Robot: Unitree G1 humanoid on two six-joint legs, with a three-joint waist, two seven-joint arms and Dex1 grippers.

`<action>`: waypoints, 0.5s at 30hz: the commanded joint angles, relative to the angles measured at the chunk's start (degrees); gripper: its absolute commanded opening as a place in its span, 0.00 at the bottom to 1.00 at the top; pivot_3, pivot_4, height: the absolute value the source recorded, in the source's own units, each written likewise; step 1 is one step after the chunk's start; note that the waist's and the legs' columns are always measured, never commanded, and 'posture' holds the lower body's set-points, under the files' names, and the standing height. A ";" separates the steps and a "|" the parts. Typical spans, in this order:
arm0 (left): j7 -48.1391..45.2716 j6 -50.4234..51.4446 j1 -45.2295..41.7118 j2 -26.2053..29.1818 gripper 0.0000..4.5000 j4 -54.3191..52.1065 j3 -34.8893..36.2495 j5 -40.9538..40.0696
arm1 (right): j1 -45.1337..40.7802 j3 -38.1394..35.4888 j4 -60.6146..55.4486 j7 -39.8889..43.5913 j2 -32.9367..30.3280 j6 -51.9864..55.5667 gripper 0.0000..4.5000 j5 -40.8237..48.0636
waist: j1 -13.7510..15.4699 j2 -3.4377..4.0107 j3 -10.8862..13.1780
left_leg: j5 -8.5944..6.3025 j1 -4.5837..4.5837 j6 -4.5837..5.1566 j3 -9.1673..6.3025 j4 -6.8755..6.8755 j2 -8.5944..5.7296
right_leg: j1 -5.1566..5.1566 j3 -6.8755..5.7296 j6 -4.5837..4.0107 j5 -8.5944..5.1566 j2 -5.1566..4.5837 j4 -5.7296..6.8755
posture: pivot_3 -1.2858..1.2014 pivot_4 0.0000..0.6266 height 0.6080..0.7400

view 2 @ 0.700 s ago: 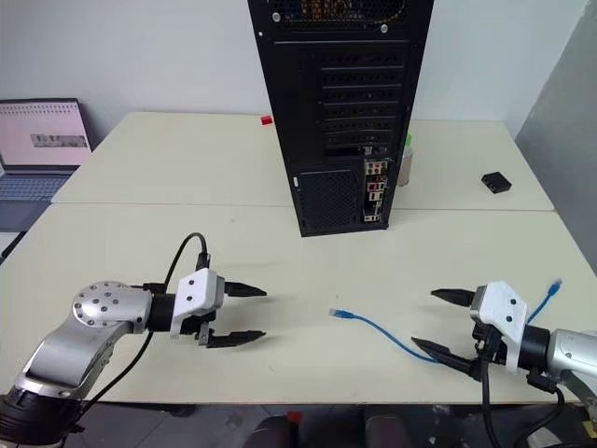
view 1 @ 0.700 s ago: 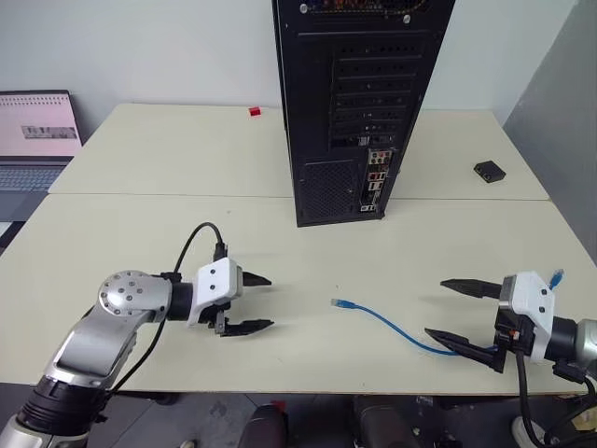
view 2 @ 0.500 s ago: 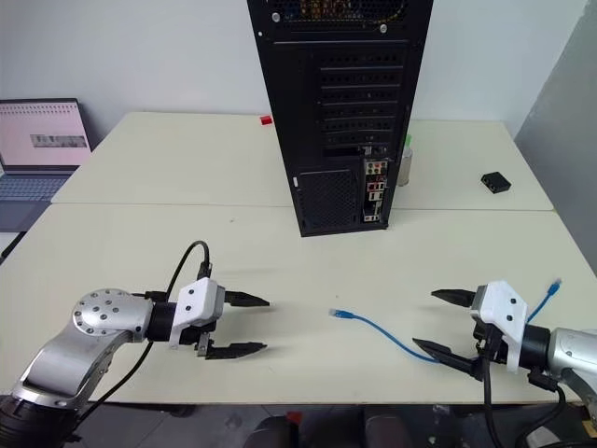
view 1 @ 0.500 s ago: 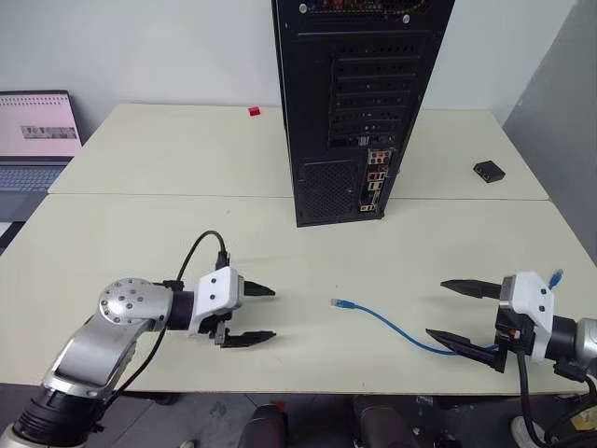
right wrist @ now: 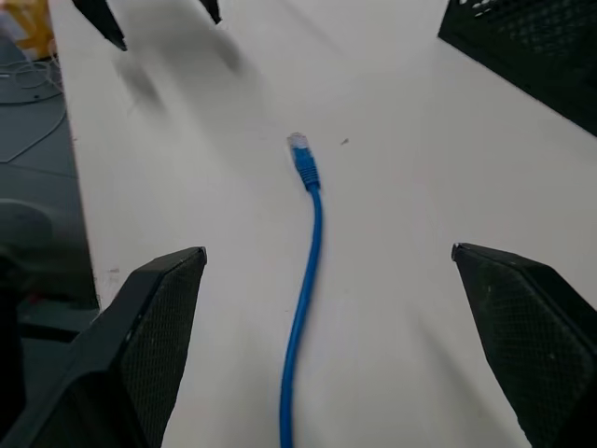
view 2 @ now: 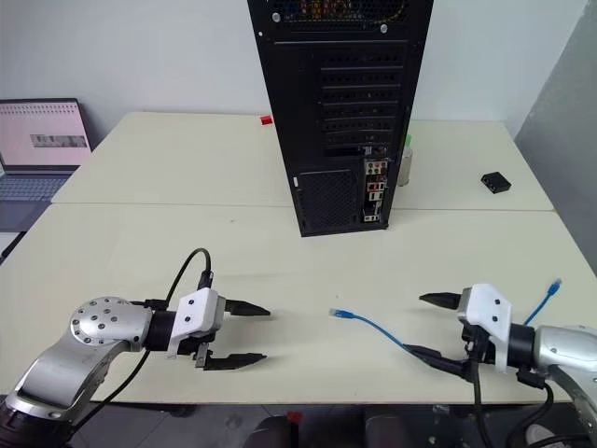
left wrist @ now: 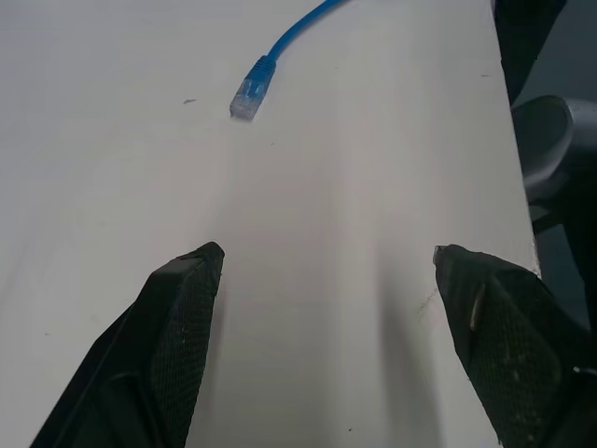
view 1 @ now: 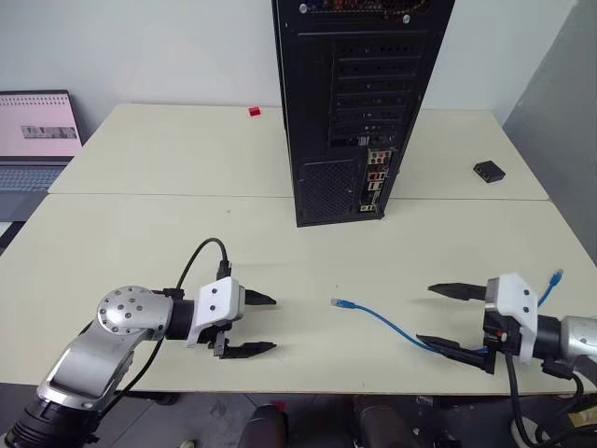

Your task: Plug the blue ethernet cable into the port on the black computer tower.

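Blue ethernet cable [view 1: 392, 323] on table, between part-open left gripper [view 1: 260, 325], wide-open right gripper [view 1: 444, 315]

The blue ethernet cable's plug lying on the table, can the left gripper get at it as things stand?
Probably yes. The blue ethernet cable's plug lies loose on the cream table, with bare tabletop between it and the part-open left gripper, which points toward it. Nothing stands in the way.

Bright blue ethernet cable [view 1: 392, 325] on a cream table [view 1: 280, 243]; black computer tower [view 1: 359, 103] with perforated slot covers; small red block [view 1: 254, 111].
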 commanded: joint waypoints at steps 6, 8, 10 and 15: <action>-1.73 -2.09 -1.82 0.30 0.86 -0.89 -2.05 0.06 | -9.36 13.10 0.31 -8.06 6.14 3.08 1.00 -6.82 | -0.03 -0.03 0.01 | 0.00 0.00 0.00 0.00 0.00 0.01 | 0.00 0.00 -0.03 0.02 0.01 0.00 | 0.52 0.24 1.00; -2.38 -2.11 -1.37 0.62 0.86 -1.53 -2.34 -0.28 | -11.24 16.52 2.99 -8.54 7.74 1.90 1.00 -9.53 | -0.01 -0.03 0.01 | 0.00 0.00 0.00 -0.01 0.00 0.01 | -0.01 -0.02 -0.03 0.02 0.01 0.01 | 0.52 0.24 1.00; -2.35 -2.06 -0.71 0.72 0.86 -2.07 -2.39 -0.30 | -12.84 18.85 5.68 -8.92 9.47 0.87 1.00 -11.35 | -0.01 -0.04 0.02 | 0.00 -0.01 0.00 -0.01 0.01 -0.01 | -0.01 -0.01 -0.04 0.02 0.00 0.00 | 0.52 0.24 1.00; -1.56 -2.92 -0.08 0.32 0.86 -1.65 -2.30 0.50 | -16.57 23.12 11.60 -9.16 13.14 -0.83 1.00 -14.98 | -0.03 -0.03 0.02 | 0.00 0.00 0.00 -0.01 0.01 0.01 | -0.02 -0.02 -0.04 0.02 0.01 0.01 | 0.52 0.24 1.00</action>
